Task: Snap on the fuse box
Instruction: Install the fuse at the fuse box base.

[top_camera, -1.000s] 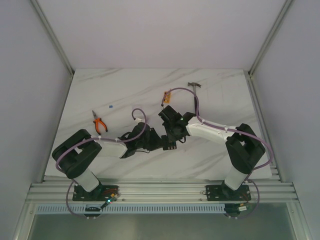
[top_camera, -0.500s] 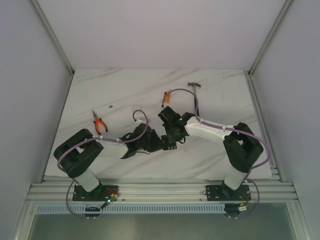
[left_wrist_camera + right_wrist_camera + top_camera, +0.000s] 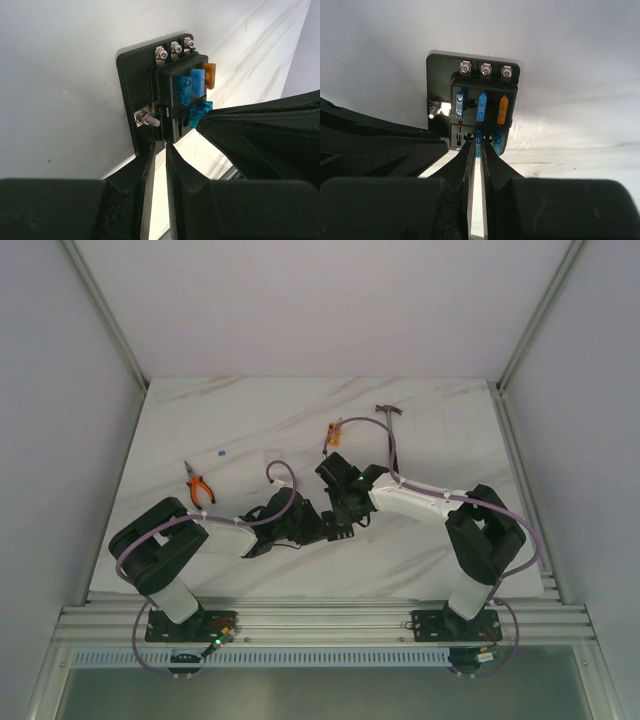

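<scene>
The middle blue fuse on the fuse box seems marked "15".

Probably a lab: white enclosure, aluminium frame, marble tabletop.

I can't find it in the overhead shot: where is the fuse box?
In the top view, near the table's middle, the fuse box sits between the left gripper and right gripper, nearer than the small orange block.
</scene>
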Motion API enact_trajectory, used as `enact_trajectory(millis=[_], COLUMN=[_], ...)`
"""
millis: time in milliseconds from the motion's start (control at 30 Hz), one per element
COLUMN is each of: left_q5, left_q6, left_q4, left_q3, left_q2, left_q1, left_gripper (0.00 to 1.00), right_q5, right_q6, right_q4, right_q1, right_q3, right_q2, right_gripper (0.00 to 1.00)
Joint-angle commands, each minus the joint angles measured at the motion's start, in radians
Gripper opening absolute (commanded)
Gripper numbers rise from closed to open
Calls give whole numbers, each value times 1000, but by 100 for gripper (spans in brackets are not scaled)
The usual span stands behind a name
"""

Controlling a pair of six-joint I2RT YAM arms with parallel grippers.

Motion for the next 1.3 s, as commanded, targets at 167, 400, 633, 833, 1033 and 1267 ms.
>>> enact_trajectory(millis=[167,400,633,833,1033,1267], left_q5=[-17,-21,-24,-26,-25,-18], left_q6=[-13,-15,-17,-18,-21,-24], left_q4=[-21,-22,-22,-21,-16,-8], left_q3=[-14,-16,-21,-24,-23,-21], left_q2=[25,23,23,24,30,39], left_q1=[-6,-8,-8,-7,-8,-7], left_gripper=[24,24,24,24,24,24], right_q5=[30,54,40,29,4,-8], right_q6=[-20,-21,-37,-52,-51,-48], right_q4=[-53,-73,-84,-88,-60,-21], right_q1=[36,44,44,45,49,49], right_q3=[51,49,34,13,-30,-47], right_q2=[58,96,153,198,221,308], right_gripper=[2,0,0,0,0,0])
